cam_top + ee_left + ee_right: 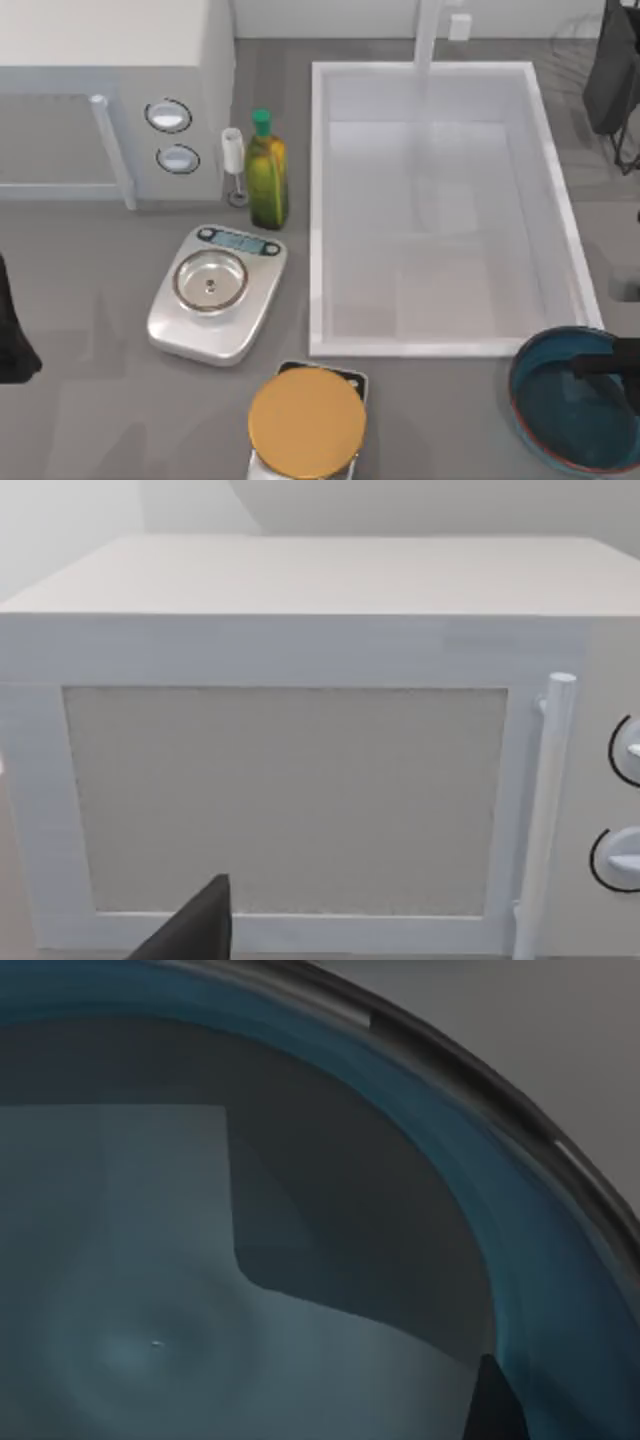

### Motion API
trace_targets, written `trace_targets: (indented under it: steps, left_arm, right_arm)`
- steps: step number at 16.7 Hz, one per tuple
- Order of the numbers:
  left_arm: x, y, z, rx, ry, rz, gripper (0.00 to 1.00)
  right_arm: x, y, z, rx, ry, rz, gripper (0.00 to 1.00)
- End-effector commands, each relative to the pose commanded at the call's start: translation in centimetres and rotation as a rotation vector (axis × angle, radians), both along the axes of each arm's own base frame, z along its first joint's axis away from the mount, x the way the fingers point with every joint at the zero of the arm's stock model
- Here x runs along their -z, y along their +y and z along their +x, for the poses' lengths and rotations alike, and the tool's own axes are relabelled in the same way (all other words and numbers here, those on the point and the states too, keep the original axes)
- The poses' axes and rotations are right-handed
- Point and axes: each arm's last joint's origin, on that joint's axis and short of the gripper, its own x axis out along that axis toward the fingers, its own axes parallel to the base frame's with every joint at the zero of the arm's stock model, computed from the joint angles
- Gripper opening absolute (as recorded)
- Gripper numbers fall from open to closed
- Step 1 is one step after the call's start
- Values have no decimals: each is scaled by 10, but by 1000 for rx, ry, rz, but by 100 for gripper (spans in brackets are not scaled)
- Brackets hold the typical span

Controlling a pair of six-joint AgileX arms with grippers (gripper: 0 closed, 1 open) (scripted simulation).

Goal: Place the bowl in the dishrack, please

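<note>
The bowl [572, 402], glossy dark teal with a thin reddish-brown rim, sits on the grey counter at the front right, just in front of the sink's near right corner. My right gripper [603, 366] reaches in from the right edge and hangs over the bowl's right part, by its rim. The right wrist view looks closely into the bowl's blue inside [250, 1290] and along its curved rim [470, 1070]. Thin dark wires of the dishrack [572, 36] show faintly at the back right, behind the sink. My left arm [14, 335] is parked at the left edge.
A white sink basin [320, 200] takes up the middle right. A silver scale [215, 290], a green bottle [267, 180], a white microwave [100, 90] and an orange disc [306, 420] stand to the left. The right arm's dark body [615, 70] hangs near the bowl.
</note>
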Motion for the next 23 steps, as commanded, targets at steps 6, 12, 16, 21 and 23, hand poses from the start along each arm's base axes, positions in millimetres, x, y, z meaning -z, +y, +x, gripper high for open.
trace_targets:
  steps: [6,12,16,21,23]
  left_arm:
    - [0,0,0,0,0,0,100]
    - [0,0,0,0,0,0,100]
    - [0,0,0,0,0,0,100]
    - [0,0,0,0,0,0,100]
    - [0,0,0,0,0,0,100]
  right_arm:
    - [-1,0,0,0,-2,0,0]
    - [-40,5,18,-1,-6,0,0]
    - [-103,6,23,1,35,-8,0]
    - [-181,2,8,1,21,-5,0]
    - [-197,0,2,0,2,-1,0]
